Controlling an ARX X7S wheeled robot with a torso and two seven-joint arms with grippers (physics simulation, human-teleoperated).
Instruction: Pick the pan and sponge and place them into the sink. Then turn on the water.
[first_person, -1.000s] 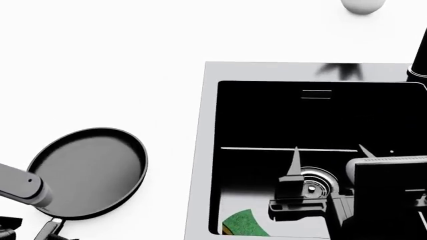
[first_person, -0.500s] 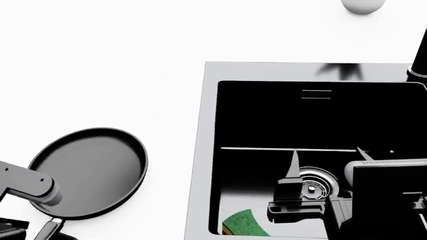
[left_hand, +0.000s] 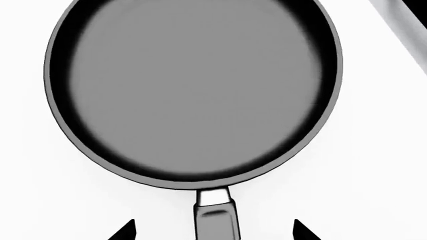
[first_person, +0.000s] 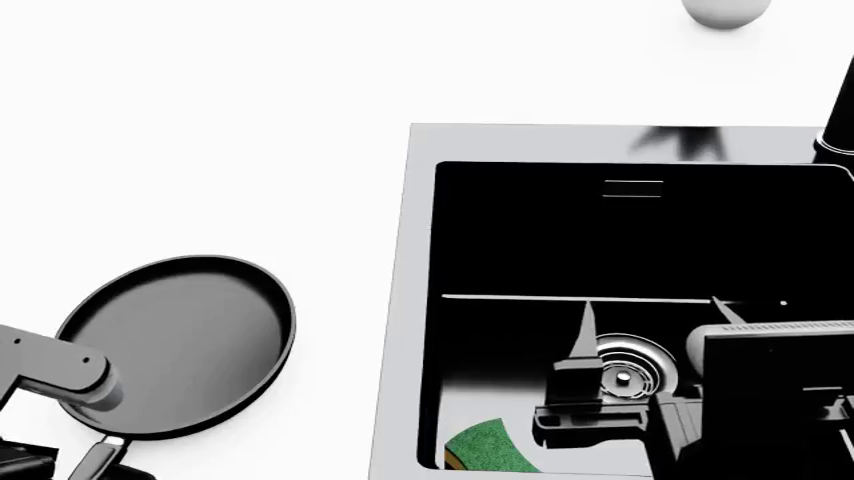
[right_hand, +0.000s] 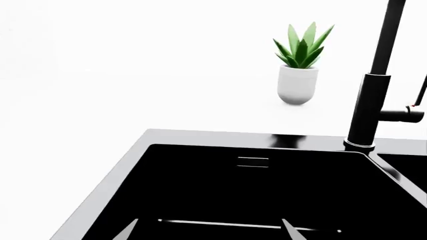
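Note:
The black pan (first_person: 180, 345) lies on the white counter left of the sink (first_person: 411, 300), its thin handle (first_person: 96, 458) pointing toward me. In the left wrist view the pan (left_hand: 193, 90) fills the frame. My left gripper (left_hand: 213, 232) is open, one fingertip on each side of the handle (left_hand: 215, 220), not touching it. The sponge (first_person: 487, 448), green face up, lies in the near corner of the left basin. My right gripper (first_person: 654, 310) hovers open and empty over that basin near the steel drain (first_person: 625, 362); in the right wrist view the right gripper (right_hand: 208, 231) shows the same.
A black faucet (right_hand: 373, 100) rises from the sink's far rim (right_hand: 200, 137), between the two bowls. A white pot with a green plant (right_hand: 299, 70) stands on the counter behind it. My left arm (first_person: 54, 372) crosses the pan's near left edge.
My left arm has shifted a little down and right toward the pan's handle. The right gripper has drifted slightly left over the basin. Pan and sponge have not moved.

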